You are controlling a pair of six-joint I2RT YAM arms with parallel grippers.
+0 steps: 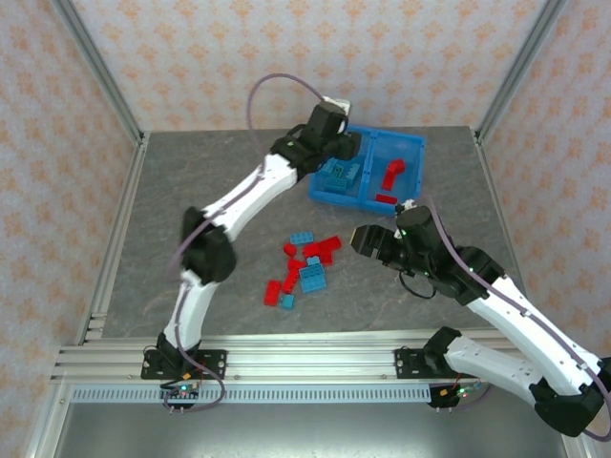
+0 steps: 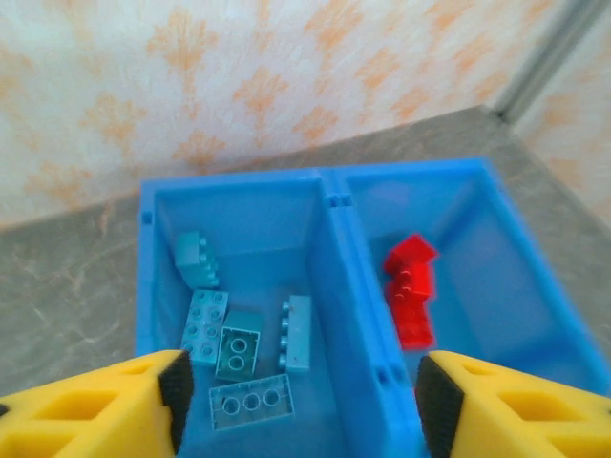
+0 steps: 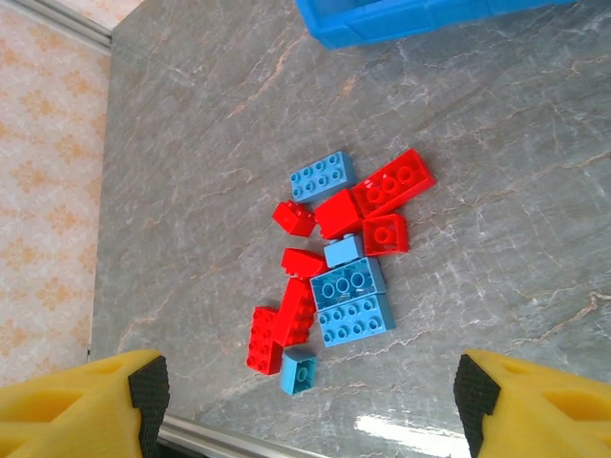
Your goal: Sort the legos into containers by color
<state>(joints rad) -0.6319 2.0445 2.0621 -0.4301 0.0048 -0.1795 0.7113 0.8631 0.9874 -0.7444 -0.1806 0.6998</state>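
Blue translucent plastic marks the bin (image 1: 418,145) at the far side of the grey table (image 1: 191,172) in the top external view, and its two compartments sit side by side. Light blue legos (image 1: 339,176) lie in the left compartment and red legos (image 1: 390,175) in the right one. The left gripper (image 1: 346,148) hangs over the bin's left compartment, while the right gripper (image 1: 361,239) is high over the table, just right of a loose pile of legos (image 1: 307,263) lying in the open middle of the table, well apart from the bin. From the left wrist, the left gripper (image 2: 305,396) looks at a slant into the bin (image 2: 229,183): its yellow fingers (image 2: 115,405) stand spread wide at the bottom corners with nothing between the black pads. Five light blue legos (image 2: 239,349) rest on the floor of the left compartment, and a small cluster of red legos (image 2: 409,291) sits against the divider (image 2: 348,277) in the right one. From the right wrist, the right gripper (image 3: 310,401) is also spread wide and empty, its pads (image 3: 148,391) far apart. Ahead of it the loose pile of legos (image 3: 339,262) lies on the table (image 3: 525,191), red and light blue bricks mixed and mostly touching, with one small blue brick at the near edge. A corner of the bin (image 3: 401,19) shows at the top, apart from the pile.
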